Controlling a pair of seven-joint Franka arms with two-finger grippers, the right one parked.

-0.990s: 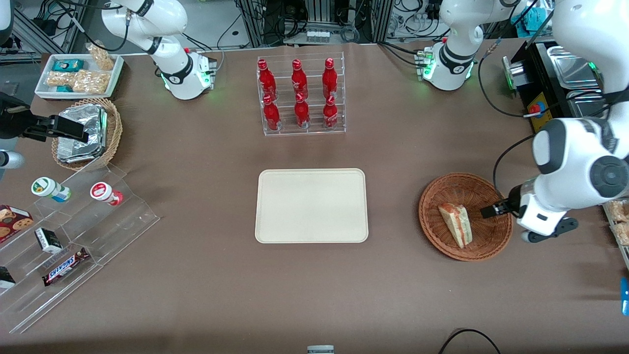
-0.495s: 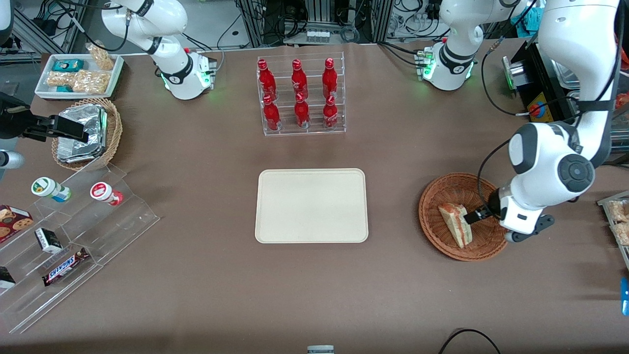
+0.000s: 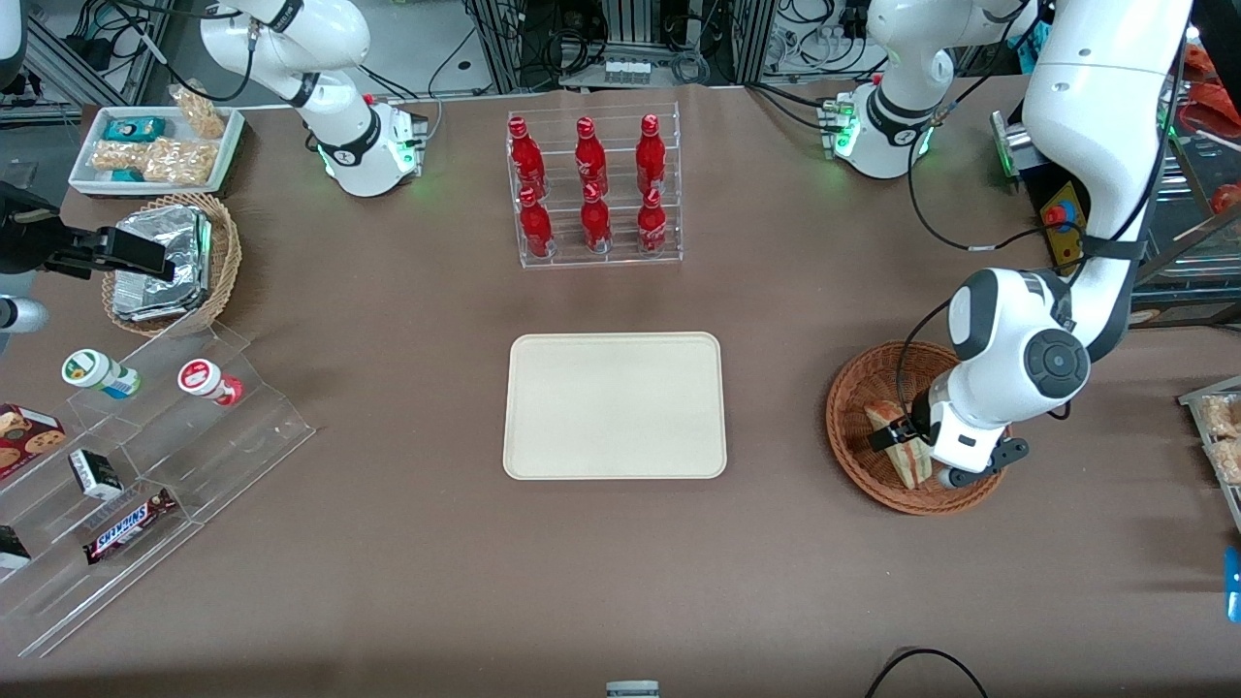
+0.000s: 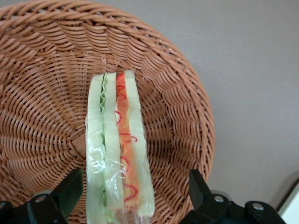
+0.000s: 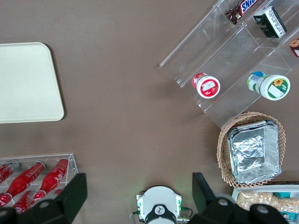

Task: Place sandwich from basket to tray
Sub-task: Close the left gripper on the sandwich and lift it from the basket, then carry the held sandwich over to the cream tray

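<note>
Came down over the basket (image 3: 877, 475) in the last couple of seconds, gripper (image 4: 135, 196) now low with fingers (image 4: 70, 189) spread wide either side of the sandwich (image 4: 119, 149) lying untouched inside the basket, tray (image 3: 614, 405) well apart — likely closing next.
</note>
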